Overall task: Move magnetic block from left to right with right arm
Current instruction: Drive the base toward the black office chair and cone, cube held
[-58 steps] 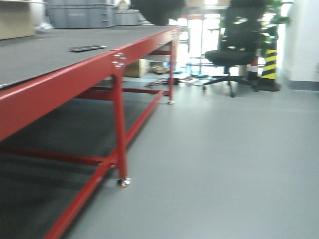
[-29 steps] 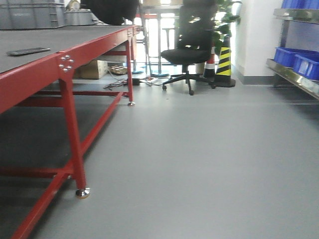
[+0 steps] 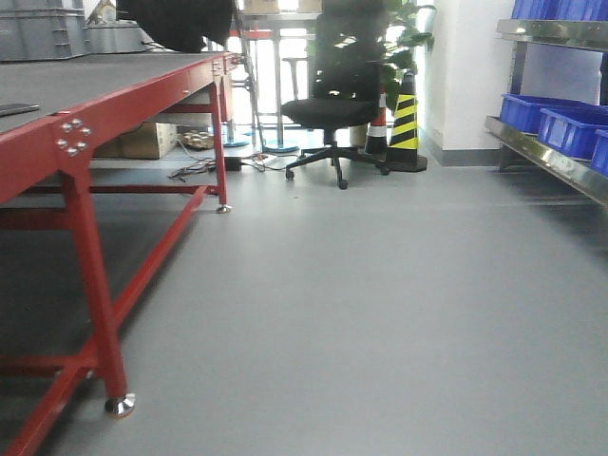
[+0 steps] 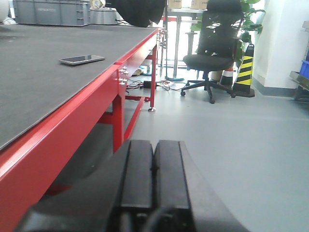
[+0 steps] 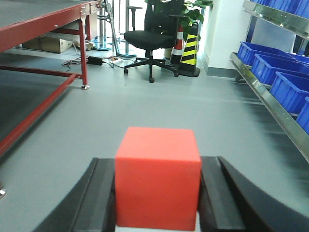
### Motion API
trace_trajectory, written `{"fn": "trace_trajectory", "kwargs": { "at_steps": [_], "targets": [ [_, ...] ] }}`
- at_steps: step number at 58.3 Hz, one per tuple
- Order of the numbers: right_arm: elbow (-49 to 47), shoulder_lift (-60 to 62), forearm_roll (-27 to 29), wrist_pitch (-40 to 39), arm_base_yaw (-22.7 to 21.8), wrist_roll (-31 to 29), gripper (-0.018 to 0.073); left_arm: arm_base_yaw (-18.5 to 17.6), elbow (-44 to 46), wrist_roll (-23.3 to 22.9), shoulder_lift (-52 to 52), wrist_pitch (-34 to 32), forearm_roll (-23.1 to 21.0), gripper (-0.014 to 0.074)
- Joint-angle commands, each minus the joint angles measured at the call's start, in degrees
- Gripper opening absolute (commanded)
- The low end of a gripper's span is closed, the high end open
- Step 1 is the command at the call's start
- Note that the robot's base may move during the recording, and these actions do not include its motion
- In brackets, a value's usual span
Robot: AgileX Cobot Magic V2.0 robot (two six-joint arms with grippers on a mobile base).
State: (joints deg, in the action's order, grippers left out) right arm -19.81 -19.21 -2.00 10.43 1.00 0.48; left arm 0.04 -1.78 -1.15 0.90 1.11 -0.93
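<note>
Shows the magnetic block clamped squarely in the right gripper, low centre of the right wrist view, with only grey floor beyond and no resting surface under it. Shows the left gripper pinched fully together on nothing, bottom centre of the left wrist view. Judged as mid-transfer: pick-up done; set-down at the right and release left to do. Compared with the front view a second earlier: sharper; red table slid to the left edge, phone almost out of frame, office chair now upper centre, blue bins further in at upper right.
</note>
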Motion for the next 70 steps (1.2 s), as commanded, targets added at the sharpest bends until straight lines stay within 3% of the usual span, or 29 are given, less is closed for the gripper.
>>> {"fn": "trace_trajectory", "kwargs": {
  "at_steps": [1,70],
  "targets": [
    [-1.67,-0.39,-0.45,-4.99,-0.35,-0.48,0.0392,-0.14,-0.59,-0.06,0.53,-4.7,-0.36,-0.0117],
    [-1.67,-0.39,-0.45,-4.99,-0.35,-0.48,0.0392,-0.14,-0.59,-0.06,0.53,-4.7,-0.36,-0.0117]
  ]
}}
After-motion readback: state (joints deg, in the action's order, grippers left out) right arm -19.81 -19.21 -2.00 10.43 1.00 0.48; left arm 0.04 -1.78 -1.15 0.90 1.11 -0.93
